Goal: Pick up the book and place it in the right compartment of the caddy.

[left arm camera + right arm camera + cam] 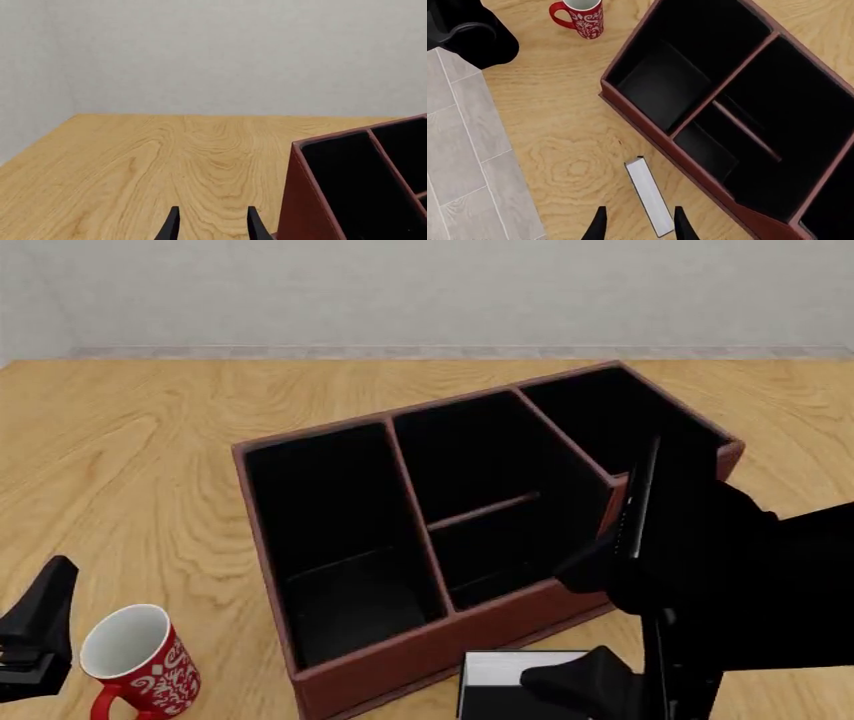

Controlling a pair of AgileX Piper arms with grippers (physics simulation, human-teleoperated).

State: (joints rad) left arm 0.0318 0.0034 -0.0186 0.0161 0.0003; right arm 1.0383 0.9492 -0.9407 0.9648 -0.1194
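Observation:
The reddish-brown caddy [400,650] with its black lining fills the middle of the table. Its right compartment [607,415] is the small section at the far right, partly behind my right arm. The book [649,196] lies just in front of the caddy's front wall, white page edge toward the right wrist camera; the front view shows the book [514,668] at the bottom edge. My right gripper [639,226] hangs open above it, one finger on each side of the white edge. My left gripper [212,226] is open and empty, low at the front left beyond the mug from the caddy.
A red patterned mug [134,660] stands on the table left of the caddy, near my left arm [40,635]. The table's front edge runs close to the book, with grey floor tiles [460,150] beyond it. A plain wall backs the table.

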